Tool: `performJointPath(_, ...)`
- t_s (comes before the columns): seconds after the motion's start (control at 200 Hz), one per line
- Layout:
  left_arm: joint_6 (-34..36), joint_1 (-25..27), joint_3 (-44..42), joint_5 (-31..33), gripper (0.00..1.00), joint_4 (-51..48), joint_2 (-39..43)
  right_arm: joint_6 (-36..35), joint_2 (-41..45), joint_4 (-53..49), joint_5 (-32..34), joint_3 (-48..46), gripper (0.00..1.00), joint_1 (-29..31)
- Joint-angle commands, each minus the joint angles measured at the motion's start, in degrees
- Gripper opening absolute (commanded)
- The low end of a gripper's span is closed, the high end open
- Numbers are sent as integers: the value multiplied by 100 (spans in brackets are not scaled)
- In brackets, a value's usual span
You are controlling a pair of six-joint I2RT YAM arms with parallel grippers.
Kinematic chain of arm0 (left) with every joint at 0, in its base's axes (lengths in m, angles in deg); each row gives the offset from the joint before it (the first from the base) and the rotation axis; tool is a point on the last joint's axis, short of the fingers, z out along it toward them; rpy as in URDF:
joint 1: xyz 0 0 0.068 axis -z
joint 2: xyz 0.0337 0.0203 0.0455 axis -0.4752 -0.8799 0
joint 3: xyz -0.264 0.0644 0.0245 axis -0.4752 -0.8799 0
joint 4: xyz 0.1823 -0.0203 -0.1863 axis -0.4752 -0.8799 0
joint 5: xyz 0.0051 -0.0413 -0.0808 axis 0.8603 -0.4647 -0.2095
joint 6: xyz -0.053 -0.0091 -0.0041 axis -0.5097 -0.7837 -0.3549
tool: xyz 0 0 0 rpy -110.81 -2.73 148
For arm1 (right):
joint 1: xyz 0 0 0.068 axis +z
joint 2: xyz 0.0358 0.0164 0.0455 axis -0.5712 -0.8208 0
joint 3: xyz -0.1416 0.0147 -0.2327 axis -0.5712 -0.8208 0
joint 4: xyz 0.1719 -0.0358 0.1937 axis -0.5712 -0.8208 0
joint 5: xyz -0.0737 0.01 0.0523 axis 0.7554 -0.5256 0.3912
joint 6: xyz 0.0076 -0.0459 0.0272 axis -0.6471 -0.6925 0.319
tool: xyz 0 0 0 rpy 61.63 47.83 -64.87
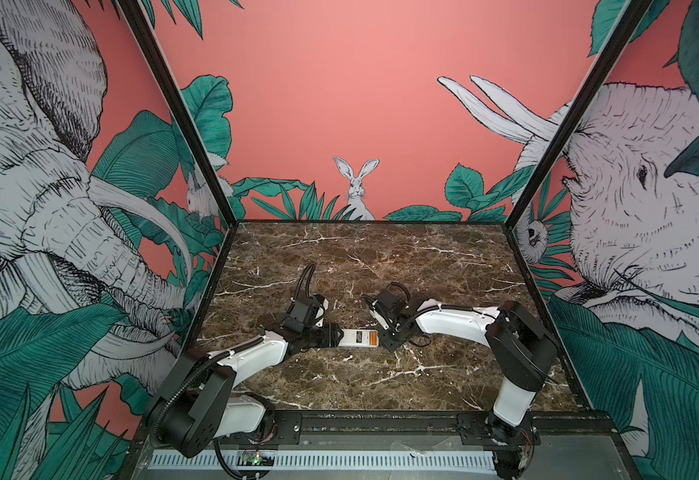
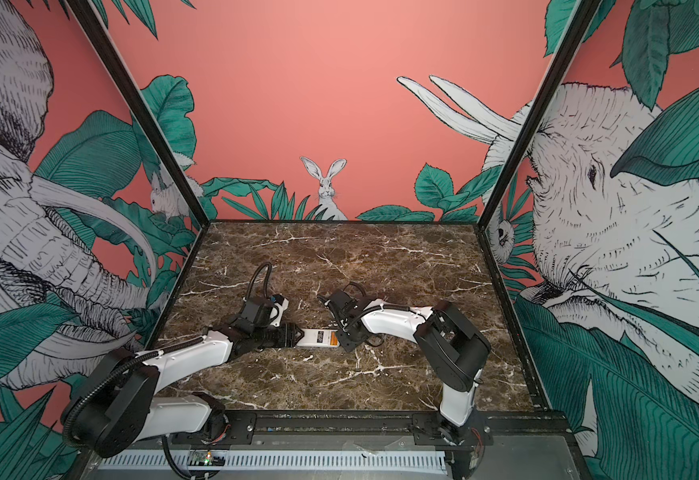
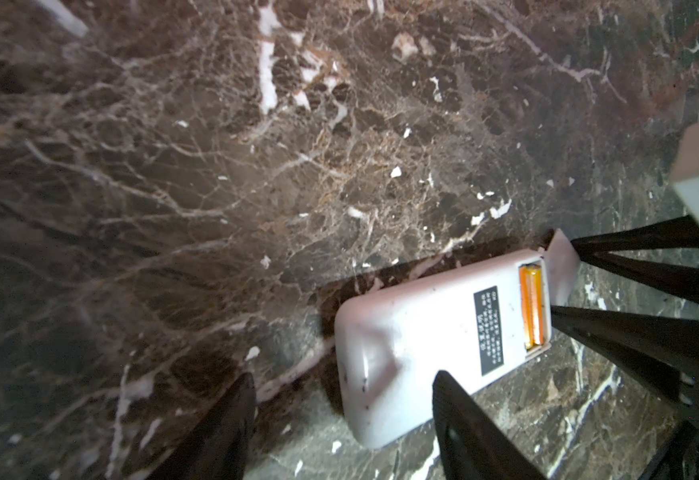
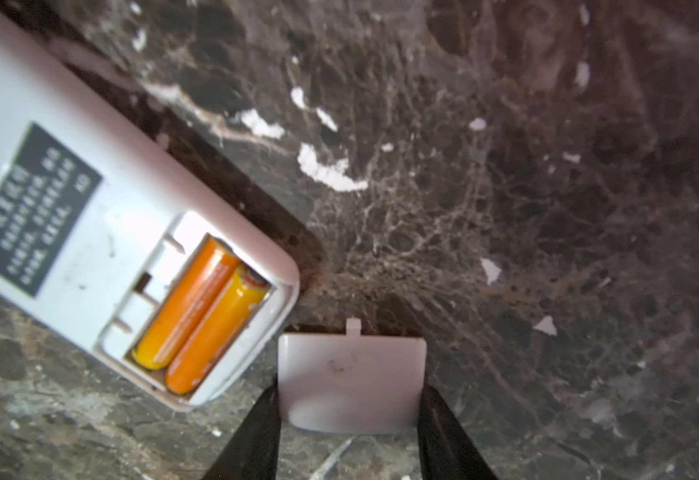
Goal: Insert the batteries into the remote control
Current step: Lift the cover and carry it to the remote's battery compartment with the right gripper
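- My right gripper (image 4: 350, 384) is closed to a narrow gap on the loose white battery cover (image 4: 352, 365); its two black fingers (image 4: 256, 432) touch the cover's opposite edges
- My left gripper (image 3: 343, 374) stands about half open and grips nothing. One finger (image 3: 464, 432) overlaps the remote's back near its closed end, but I cannot tell whether it presses. The other finger sits clear of the remote, over the marble table (image 1: 339, 257)
- The remote control (image 1: 358, 336) lies back up on the table between the two grippers, in the near middle in both top views
- The held cover sits just beside the remote's open end
- The right wrist view shows the batteries (image 4: 202, 320) seated side by side in the open compartment, next to the dark label (image 4: 36, 208). In a top view only an orange strip (image 2: 334, 340) shows at that end, and the cover is hidden by the right arm
- The left wrist view shows the remote's full back (image 3: 422, 345)
- I count one remote, two batteries, one cover and two grippers
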Motion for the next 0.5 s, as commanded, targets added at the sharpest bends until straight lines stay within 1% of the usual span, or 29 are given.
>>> performJointPath(0.0, 17, -48, -164, 6, 69, -160, -51, -473, 257, -204, 86, -116, 45, 31)
performJointPath(0.13, 7, -47, -187, 8, 69, -171, -9, -1003, 364, -303, 73, -34, 45, 34)
performJointPath(0.3, -3, -47, -187, 26, 69, -229, 71, -1456, 498, -369, 172, 10, 44, 30)
performJointPath(0.435, 17, -47, -189, 26, 69, -251, 71, -1953, 779, -67, -55, -131, 44, 34)
performJointPath(0.495, 8, -47, -187, 25, 69, -241, 67, -2284, 868, 77, -215, -183, 44, 36)
